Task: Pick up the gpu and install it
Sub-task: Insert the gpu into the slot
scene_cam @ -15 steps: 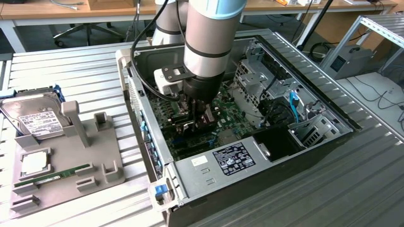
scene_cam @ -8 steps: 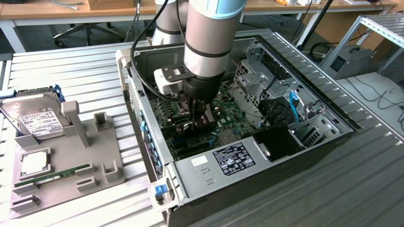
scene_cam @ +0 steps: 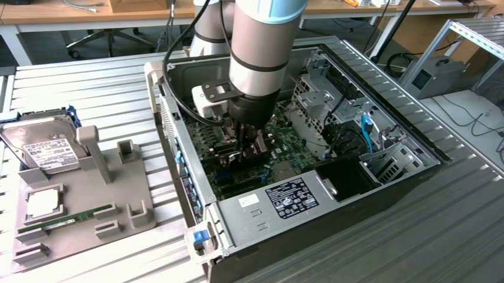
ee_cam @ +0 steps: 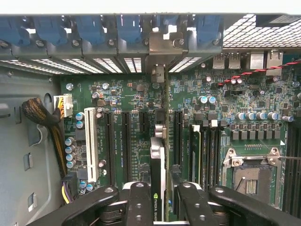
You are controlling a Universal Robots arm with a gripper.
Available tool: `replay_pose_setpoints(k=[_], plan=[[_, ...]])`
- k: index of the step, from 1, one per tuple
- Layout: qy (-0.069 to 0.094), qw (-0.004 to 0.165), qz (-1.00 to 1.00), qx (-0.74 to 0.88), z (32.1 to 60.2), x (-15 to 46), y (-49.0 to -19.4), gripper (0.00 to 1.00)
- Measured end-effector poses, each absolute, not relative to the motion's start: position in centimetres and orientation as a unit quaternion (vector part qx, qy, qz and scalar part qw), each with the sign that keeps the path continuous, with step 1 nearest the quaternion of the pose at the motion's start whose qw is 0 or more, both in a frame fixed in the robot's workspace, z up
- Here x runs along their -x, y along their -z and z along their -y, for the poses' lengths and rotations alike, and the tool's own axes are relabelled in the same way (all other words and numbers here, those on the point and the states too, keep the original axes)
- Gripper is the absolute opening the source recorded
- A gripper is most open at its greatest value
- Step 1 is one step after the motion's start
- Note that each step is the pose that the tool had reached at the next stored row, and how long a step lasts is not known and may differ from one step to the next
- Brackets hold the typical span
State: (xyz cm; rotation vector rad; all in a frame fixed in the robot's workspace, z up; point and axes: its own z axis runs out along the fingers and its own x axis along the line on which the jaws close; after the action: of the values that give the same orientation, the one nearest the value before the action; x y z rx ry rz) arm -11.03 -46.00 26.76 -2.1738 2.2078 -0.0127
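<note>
Exterior view, starting from its left: I see a grey holder point(scene_cam: 118, 194) on the slatted table point(scene_cam: 94, 88). It carries a silver hard drive point(scene_cam: 47, 147), a square processor chip point(scene_cam: 43, 203) and a thin memory stick point(scene_cam: 67, 219). The holder's upright posts have nothing between them.

In the middle the computer case point(scene_cam: 260, 227) lies open side up. My arm point(scene_cam: 264, 53) reaches straight down into it, and the gripper point(scene_cam: 244, 144) sits low over the green motherboard point(scene_cam: 291, 138). Toward the exterior view's right, inside the case, are a blue cable point(scene_cam: 366, 127) and a metal drive cage point(scene_cam: 393, 162). Beyond the case stands a bare metal frame point(scene_cam: 473, 35).

From the wrist view, the gpu point(ee_cam: 159, 160) stands on edge between the black fingers point(ee_cam: 140, 202). An NVIDIA label is readable on it close to them. The jaws are drawn in narrow, one against each face of the card, so I read it as gripped. The card runs across the board between the long black slots. A white slot point(ee_cam: 91, 141) lies well off on one side of it and the processor socket point(ee_cam: 251, 174) on the other. Its far end reaches the metal bracket point(ee_cam: 162, 47) at the case's rear wall, under the row of blue latches point(ee_cam: 89, 28). I cannot tell whether its gold edge is fully down in the slot.
</note>
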Motion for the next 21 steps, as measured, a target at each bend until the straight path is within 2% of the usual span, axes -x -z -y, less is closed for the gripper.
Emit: replay_pose_setpoints(k=[6,13,21], plan=[[0.007,0.025,-0.712,0.701,46.01,11.21,-26.76,0.26],[0.022,0.040,-0.711,0.702,45.99,11.25,-26.76,0.26],[0.024,0.042,-0.710,0.702,46.00,11.45,-26.76,0.26]])
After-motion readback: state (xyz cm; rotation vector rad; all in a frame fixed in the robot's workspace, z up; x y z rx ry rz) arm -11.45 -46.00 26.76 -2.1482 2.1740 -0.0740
